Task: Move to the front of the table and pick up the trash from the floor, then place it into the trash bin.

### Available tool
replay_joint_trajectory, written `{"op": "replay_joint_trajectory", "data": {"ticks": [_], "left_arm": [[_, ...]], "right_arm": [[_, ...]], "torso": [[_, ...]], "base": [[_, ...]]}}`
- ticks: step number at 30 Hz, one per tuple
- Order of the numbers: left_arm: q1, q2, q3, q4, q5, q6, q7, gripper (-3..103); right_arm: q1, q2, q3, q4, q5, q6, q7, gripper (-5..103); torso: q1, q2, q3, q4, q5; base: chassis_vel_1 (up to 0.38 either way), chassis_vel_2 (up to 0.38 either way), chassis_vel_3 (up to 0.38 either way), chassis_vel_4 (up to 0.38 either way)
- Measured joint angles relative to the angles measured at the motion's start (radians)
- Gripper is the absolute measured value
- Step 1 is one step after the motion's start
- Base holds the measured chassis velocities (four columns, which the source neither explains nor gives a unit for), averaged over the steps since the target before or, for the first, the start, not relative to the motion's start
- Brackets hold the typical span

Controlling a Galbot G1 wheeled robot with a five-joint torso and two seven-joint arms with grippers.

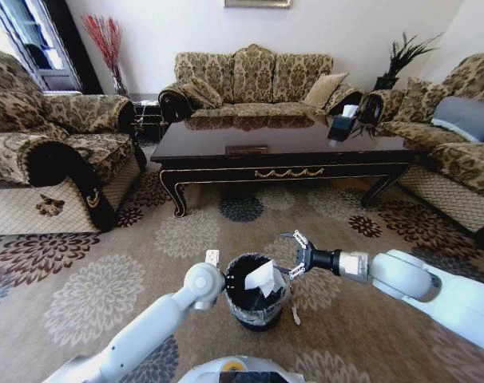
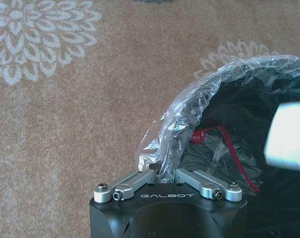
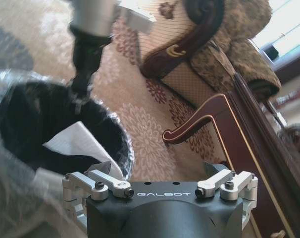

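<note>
Left pincer pinched shut on liner at 9 o'clock rim of small round black plastic-lined trash bin. Crumpled white paper trash is falling in, leaning toward 2 o'clock. Right pincer spread wide, empty, just off 2 o'clock rim, nearest the paper.

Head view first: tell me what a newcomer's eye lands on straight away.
The trash bin stands on the floral carpet between both arms, with white paper falling into its plastic liner. The left gripper is shut on the bin's rim, while the right gripper hangs open beside the bin. Behind them, the dark glossy table spans the room among patterned sofas.
</note>
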Motion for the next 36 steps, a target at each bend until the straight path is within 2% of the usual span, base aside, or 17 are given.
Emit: {"op": "replay_joint_trajectory", "data": {"ticks": [1,3,6,14,27,33,36], "left_arm": [[-0.002,-0.001,-0.004,0.0,-0.002,0.0,0.0,0],[-0.005,0.0,-0.008,0.0,-0.004,0.0,0.0,0],[-0.003,0.005,-0.017,-0.001,-0.008,0.0,0.0,0],[0.017,0.023,-0.067,-0.011,-0.017,0.0,0.002,0],[0.054,0.047,-0.145,-0.065,-0.044,0.0,0.008,0],[0.066,0.057,-0.171,-0.067,-0.047,0.0,0.017,0],[0.084,0.079,-0.196,-0.061,-0.047,0.0,0.028,0]], "right_arm": [[-0.001,0.007,0.016,0.0,-0.08,0.028,-0.011,100],[-0.003,0.015,0.031,0.01,-0.158,0.063,-0.03,100],[-0.007,0.018,0.048,0.026,-0.2,0.088,-0.046,100],[-0.022,0.016,0.088,0.025,-0.261,0.149,-0.113,100],[-0.031,0.046,0.074,-0.029,-0.363,0.181,-0.146,100],[-0.036,0.052,0.082,-0.053,-0.376,0.195,-0.15,100],[-0.034,0.056,0.094,-0.077,-0.335,0.195,-0.147,100]], "torso": [[0.0,0.0,0.0,0.0,0.0],[0.0,0.0,0.0,0.0,0.0],[0.0,0.0,0.0,0.0,0.0],[0.0,0.0,0.0,0.0001,-0.0001],[0.0,0.0,0.0,0.0001,-0.0001],[0.0,0.0,0.0,-0.0001,-0.0001],[0.0,0.0,0.0,-0.0001,-0.0003]], "base": [[0.0,0.0,0.0,0.0],[0.0,0.0,0.0,0.0],[0.0,0.0,0.0,0.0],[0.0,0.0,0.0,0.0],[0.0,0.0,0.0,0.0],[0.0,0.0,0.0,0.0],[0.0,0.0,0.0,0.0]]}}
